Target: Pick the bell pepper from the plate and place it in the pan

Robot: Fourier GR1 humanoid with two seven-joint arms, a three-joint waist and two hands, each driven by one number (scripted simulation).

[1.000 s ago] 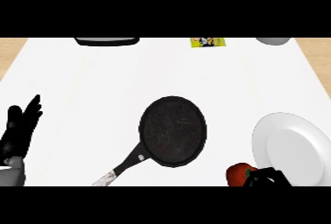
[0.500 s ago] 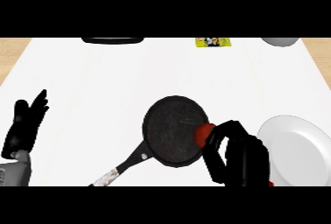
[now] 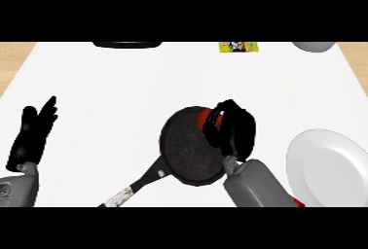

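Fingers on your right hand point(image 3: 231, 130) are curled round the bell pepper point(image 3: 212, 115), and only a red sliver of it peeks out at the hand's upper-left edge, so you can't really read its long axis or which way up it sits. What matters for the next bit: that red patch is right over the upper right rim of the pan point(image 3: 191, 146), so the pepper is more or less above the edge, not the middle. The dark pan floor lies down and to the left of your fingertips, so I'd guess a small nudge that way before you let go. The plate point(image 3: 327, 168) is off to the right, near your forearm, with nothing on it. Your left hand point(image 3: 32, 138) is just parked at the left edge, fingers straight and up, well away from the pan, so this one's all on the right hand.
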